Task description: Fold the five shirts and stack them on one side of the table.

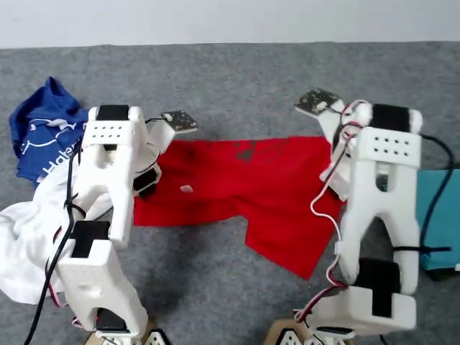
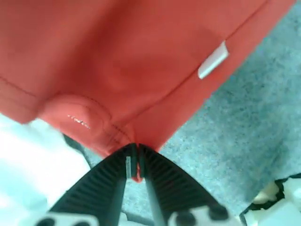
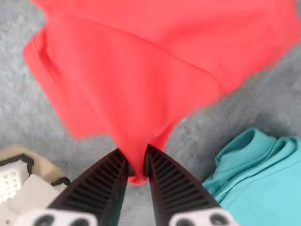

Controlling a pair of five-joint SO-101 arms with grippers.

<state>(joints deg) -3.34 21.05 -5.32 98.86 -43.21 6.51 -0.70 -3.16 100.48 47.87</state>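
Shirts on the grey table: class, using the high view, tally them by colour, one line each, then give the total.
Red fabric shirt, spread out: 1
Blue fabric shirt with white print, crumpled: 1
White fabric shirt, heaped: 1
Teal fabric shirt, at the table's edge: 1
Dark fabric shirt, folded under the teal one: 1
Total: 5

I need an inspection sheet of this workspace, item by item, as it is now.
Surface: grey, felt-like table.
Job's things: red shirt in the middle; blue shirt and white shirt at one side; teal shirt and dark shirt at the other.
Clutter: nothing seen.
Tools: left tool shut on a red shirt edge; right tool shut on another edge.
Cables: black cable along left arm; loose wires on right arm.
Surroundings: pale wall behind.
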